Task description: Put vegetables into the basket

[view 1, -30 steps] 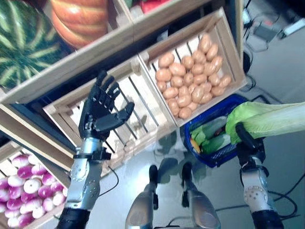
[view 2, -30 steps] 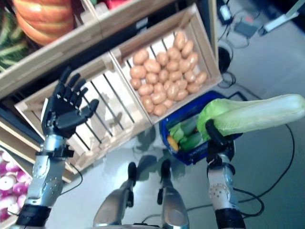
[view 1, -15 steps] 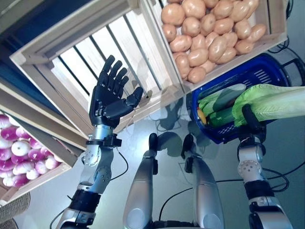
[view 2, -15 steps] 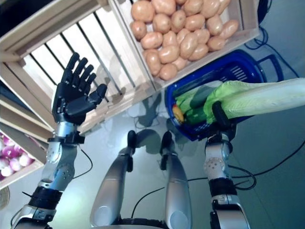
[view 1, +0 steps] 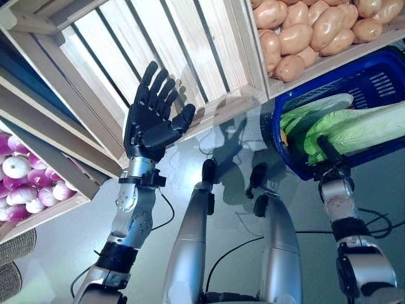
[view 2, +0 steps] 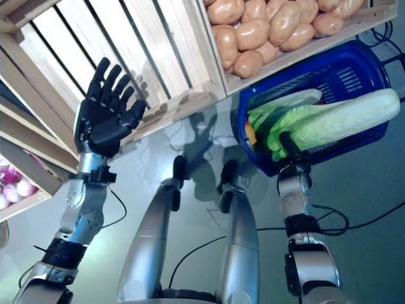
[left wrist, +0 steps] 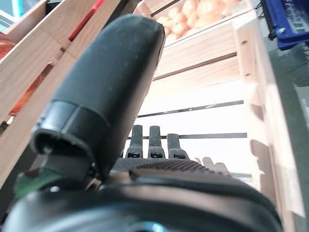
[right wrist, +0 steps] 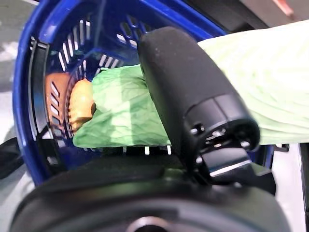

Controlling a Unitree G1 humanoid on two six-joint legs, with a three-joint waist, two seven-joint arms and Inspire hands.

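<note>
My right hand (view 2: 289,149) is shut on a long pale green napa cabbage (view 2: 335,120) and holds it lying across the blue basket (view 2: 364,66), which stands on the floor under the stand. In the right wrist view the thumb (right wrist: 188,96) presses over the cabbage (right wrist: 120,113) above the basket's inside (right wrist: 43,92), where an orange vegetable (right wrist: 77,104) lies. Other green vegetables (view 1: 297,114) lie in the basket. My left hand (view 1: 152,120) is open and empty, raised in front of an empty wooden crate (view 1: 158,44).
A wooden crate of potatoes (view 1: 316,31) juts out just above the basket's rim. A lower crate (view 1: 25,183) with purple-white bulbs stands at the left. Grey floor (view 1: 57,253) lies below the stand.
The camera has tilted down, so the whole scene has shifted up. My right hand has brought the cabbage lower and closer over the basket. The left hand stays raised and open.
</note>
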